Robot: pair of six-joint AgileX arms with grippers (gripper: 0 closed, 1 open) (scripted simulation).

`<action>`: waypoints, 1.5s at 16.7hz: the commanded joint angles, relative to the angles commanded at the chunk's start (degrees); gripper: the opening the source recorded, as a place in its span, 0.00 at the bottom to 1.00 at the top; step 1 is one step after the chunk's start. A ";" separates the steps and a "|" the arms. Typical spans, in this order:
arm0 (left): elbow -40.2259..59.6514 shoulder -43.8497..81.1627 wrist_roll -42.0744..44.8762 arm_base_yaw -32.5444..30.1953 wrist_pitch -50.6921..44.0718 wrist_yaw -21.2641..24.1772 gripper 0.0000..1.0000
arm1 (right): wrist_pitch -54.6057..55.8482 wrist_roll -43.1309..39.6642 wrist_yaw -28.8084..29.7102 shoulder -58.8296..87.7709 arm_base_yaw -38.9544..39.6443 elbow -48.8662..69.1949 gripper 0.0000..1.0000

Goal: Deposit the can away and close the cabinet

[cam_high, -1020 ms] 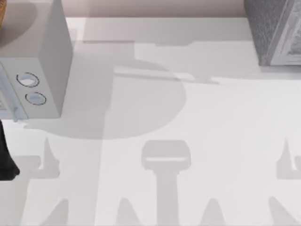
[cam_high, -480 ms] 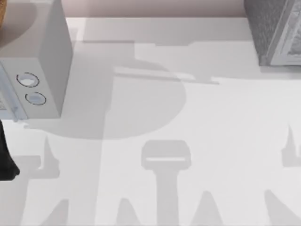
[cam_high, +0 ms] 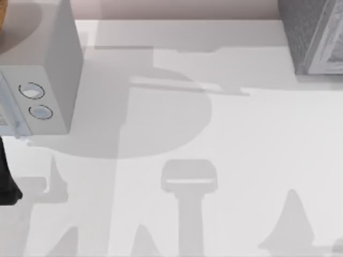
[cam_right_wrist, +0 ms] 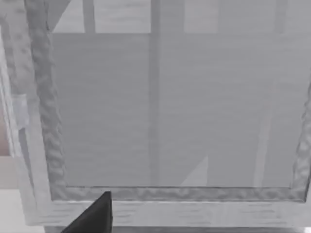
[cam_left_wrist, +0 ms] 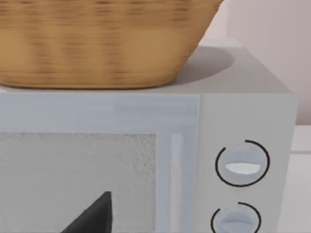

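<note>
Tabletop with a microwave [cam_high: 48, 80] at the left edge and a grey cabinet [cam_high: 316, 37] at the far right corner.

Left wrist view: a wicker basket [cam_left_wrist: 97, 43] sits on the microwave, above its two dials [cam_left_wrist: 242, 164]; right wrist view: the cabinet's framed front panel [cam_right_wrist: 165, 111] close ahead. One dark fingertip [cam_left_wrist: 95, 216] shows in each wrist view, so either claw's opening cannot be told. A dark arm part [cam_high: 6, 182] lies at the left edge.
</note>
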 joint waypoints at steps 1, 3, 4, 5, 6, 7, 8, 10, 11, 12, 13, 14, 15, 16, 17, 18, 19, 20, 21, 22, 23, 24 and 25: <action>0.00 0.00 0.00 0.00 0.00 0.00 1.00 | 3.76 0.03 -3.08 4.98 -3.23 1.13 1.00; 0.00 0.00 0.00 0.00 0.00 0.00 1.00 | 10.66 0.10 -8.73 14.16 -9.05 3.23 1.00; 0.00 0.00 0.00 0.00 0.00 0.00 1.00 | 13.67 0.13 -11.23 18.20 -11.55 4.17 1.00; 0.00 0.00 0.00 0.00 0.00 0.00 1.00 | 16.34 0.16 -13.47 21.79 -13.77 5.02 1.00; 0.00 0.00 0.00 0.00 0.00 0.00 1.00 | 18.66 0.18 -15.43 24.87 -15.67 5.77 1.00; 0.00 0.00 0.00 0.00 0.00 0.00 1.00 | 20.58 0.21 -17.08 27.39 -17.24 6.40 1.00; 0.00 0.00 0.00 0.00 0.00 0.00 1.00 | 22.10 0.23 -18.38 29.32 -18.46 6.91 1.00; 0.00 0.00 0.00 0.00 0.00 0.00 1.00 | 23.76 0.26 -19.81 31.34 -19.78 7.46 1.00; 0.00 0.00 0.00 0.00 0.00 0.00 1.00 | 23.87 0.26 -19.90 31.47 -19.87 7.50 1.00; 0.00 0.00 0.00 0.00 0.00 0.00 1.00 | 23.87 0.26 -19.90 31.47 -19.87 7.50 1.00; 0.00 0.00 0.00 0.00 0.00 0.00 1.00 | 23.87 0.26 -19.90 31.47 -19.87 7.50 1.00; 0.00 0.00 0.00 0.00 0.00 0.00 1.00 | 23.87 0.26 -19.90 31.47 -19.87 7.50 1.00; 0.00 0.00 0.00 0.00 0.00 0.00 1.00 | 23.71 0.25 -19.77 31.33 -19.63 7.27 1.00; 0.00 0.00 0.00 0.00 0.00 0.00 1.00 | 23.65 0.25 -19.78 31.33 -19.63 7.32 1.00; 0.00 0.00 0.00 0.00 0.00 0.00 1.00 | 23.04 0.28 -19.88 31.32 -19.64 7.94 1.00; 0.00 0.00 0.00 0.00 0.00 0.00 1.00 | 21.83 0.33 -20.06 31.30 -19.67 9.15 1.00; 0.00 0.00 0.00 0.00 0.00 0.00 1.00 | 20.02 0.38 -20.28 31.28 -19.76 10.94 1.00; 0.00 0.00 0.00 0.00 0.00 0.00 1.00 | 17.62 0.43 -20.54 31.24 -19.92 13.26 1.00; 0.00 0.00 0.00 0.00 0.00 0.00 1.00 | 14.62 0.49 -20.82 31.17 -20.13 16.08 1.00; 0.00 0.00 0.00 0.00 0.00 0.00 1.00 | 11.04 0.53 -21.09 31.05 -20.40 19.33 1.00; 0.00 0.00 0.00 0.00 0.00 0.00 1.00 | 6.93 0.57 -21.33 30.87 -20.69 22.92 1.00; 0.00 0.00 0.00 0.00 0.00 0.00 1.00 | 2.33 0.60 -21.52 30.58 -20.98 26.82 1.00; 0.00 0.00 0.00 0.00 0.00 0.00 1.00 | -2.69 0.62 -21.64 30.18 -21.23 30.99 1.00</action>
